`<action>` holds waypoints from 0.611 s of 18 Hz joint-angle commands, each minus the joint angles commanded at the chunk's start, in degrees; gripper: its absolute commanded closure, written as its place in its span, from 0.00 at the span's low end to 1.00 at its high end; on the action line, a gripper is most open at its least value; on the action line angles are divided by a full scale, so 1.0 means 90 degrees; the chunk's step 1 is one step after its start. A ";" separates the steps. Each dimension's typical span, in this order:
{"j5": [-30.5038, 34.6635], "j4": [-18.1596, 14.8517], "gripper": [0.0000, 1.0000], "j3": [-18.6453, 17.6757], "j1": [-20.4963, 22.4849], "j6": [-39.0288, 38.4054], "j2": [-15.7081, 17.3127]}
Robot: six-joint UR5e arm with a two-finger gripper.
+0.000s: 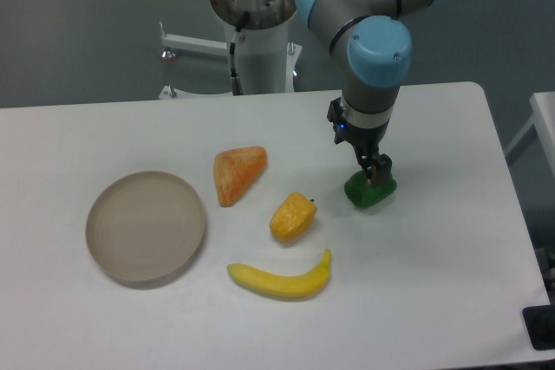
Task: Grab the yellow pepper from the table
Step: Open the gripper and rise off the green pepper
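The white bench (451, 301) carries five items. The yellow pepper (292, 217) lies near the middle of the surface, resting on its side with its small dark stem pointing toward the right. It stands free: nothing touches it, and the arm is not over it.

Just beyond the pepper, toward the left rear, sits an orange wedge-shaped piece (238, 173), apart from the pepper by a narrow gap. In front of the pepper lies a yellow banana (282, 279), curved upward at both ends, close to the pepper but not touching it. At the left of the bench rests a round beige plate (146, 226), with nothing on it, well apart from the pepper.

To the right of the pepper is a small green object (371, 191), lumpy and glossy; its exact type cannot be determined. The end effector (375, 174) points straight down, with the dark fingers overlapping this green object in the view. Whether the fingers are clamped on it, merely set against it or clear of it cannot be told from this view, as the fingertips merge with the object.

The arm's grey links and blue joint caps rise behind, from a white pedestal (258, 49) at the bench's far edge.
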 joint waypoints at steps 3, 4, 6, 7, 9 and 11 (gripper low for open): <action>0.0000 0.0000 0.00 0.0000 0.0000 0.0010 0.0000; -0.0010 0.0000 0.00 0.0000 -0.0010 0.0010 0.0000; 0.0000 0.0000 0.00 -0.0010 -0.0019 0.0000 0.0000; 0.0000 -0.0010 0.00 -0.0058 -0.0020 -0.0010 0.0010; -0.0019 -0.0010 0.00 -0.0107 -0.0020 -0.0029 0.0029; -0.0349 -0.0010 0.00 -0.0107 -0.0049 -0.0564 0.0020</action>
